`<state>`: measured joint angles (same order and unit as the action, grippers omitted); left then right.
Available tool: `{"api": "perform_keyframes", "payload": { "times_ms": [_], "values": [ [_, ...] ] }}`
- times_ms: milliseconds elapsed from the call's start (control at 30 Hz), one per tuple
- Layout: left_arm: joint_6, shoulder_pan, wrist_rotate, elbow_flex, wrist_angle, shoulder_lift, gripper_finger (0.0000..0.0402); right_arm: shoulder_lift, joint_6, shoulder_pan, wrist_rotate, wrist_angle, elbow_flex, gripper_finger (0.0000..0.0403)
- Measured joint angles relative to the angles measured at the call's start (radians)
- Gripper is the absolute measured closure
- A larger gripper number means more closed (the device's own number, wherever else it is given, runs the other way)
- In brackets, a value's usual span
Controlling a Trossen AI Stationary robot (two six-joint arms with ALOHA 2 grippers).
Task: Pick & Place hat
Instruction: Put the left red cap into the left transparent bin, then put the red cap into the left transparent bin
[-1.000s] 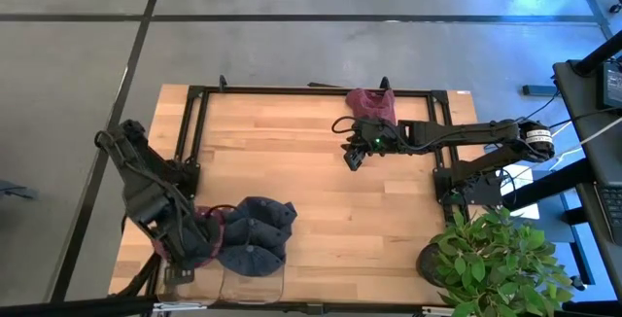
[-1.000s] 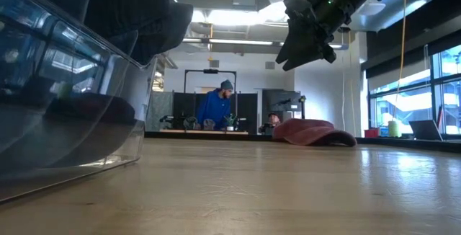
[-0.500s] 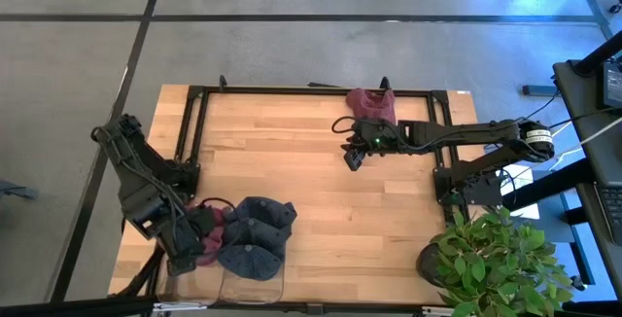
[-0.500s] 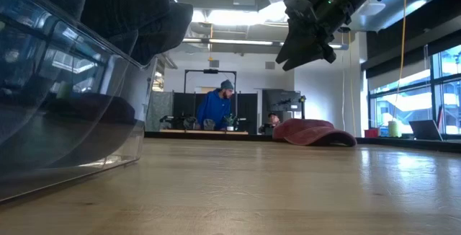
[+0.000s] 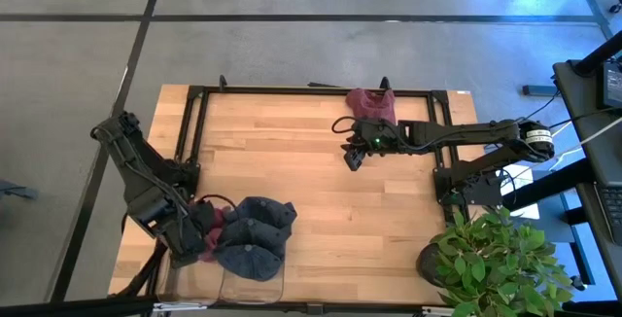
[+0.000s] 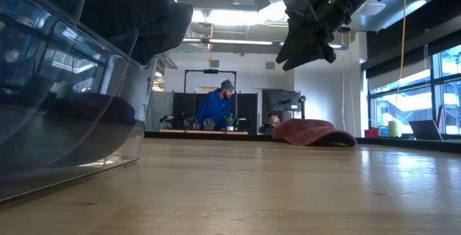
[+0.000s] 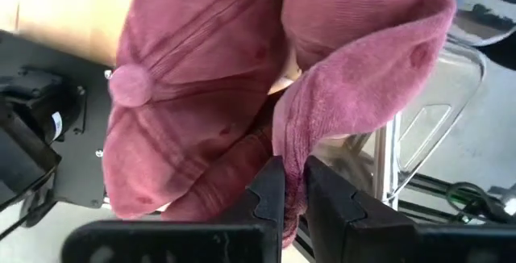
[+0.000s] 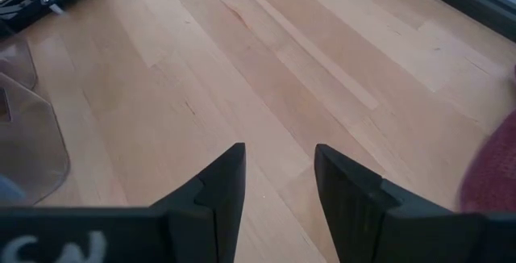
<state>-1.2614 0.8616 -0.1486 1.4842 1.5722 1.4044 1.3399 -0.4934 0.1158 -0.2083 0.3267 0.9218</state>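
- Left wrist view: left gripper (image 7: 289,184) is clamped on the maroon hat (image 7: 210,93), held above the clear bin (image 5: 248,286) at the table's near-left corner.
- We judge the placing step is in hand; next it needs lowering and releasing.
- Right gripper (image 5: 353,156) hangs parted and empty above mid-table.
- We count two maroon hats, the second hat (image 5: 371,104) at the far edge, plus a dark blue pile (image 5: 255,236) we can't count.

Two dark jointed arms; black cable looping behind the right pincer (image 5: 353,158), green light just behind it. Matte black blocky fingers (image 8: 218,190) with stepped inner edges.
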Motion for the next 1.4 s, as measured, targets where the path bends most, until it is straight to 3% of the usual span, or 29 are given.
{"api": "perform_keyframes", "payload": {
  "times_ms": [333,1067,1400],
  "values": [
    [-0.129,0.001,0.028,-0.023,0.0,-0.118,0.0376,0.0,0.0,0.0,0.001,0.0,0.0,0.0252],
    [-0.023,0.0,0.222,-0.023,-0.001,-0.103,0.0343,0.0,0.002,0.0,0.001,0.0,0.0,0.0252],
    [-0.043,-0.001,0.231,-0.023,-0.001,-0.104,0.026,0.0,0.004,0.0,0.001,0.0,0.0,0.0252]
  ]
}}
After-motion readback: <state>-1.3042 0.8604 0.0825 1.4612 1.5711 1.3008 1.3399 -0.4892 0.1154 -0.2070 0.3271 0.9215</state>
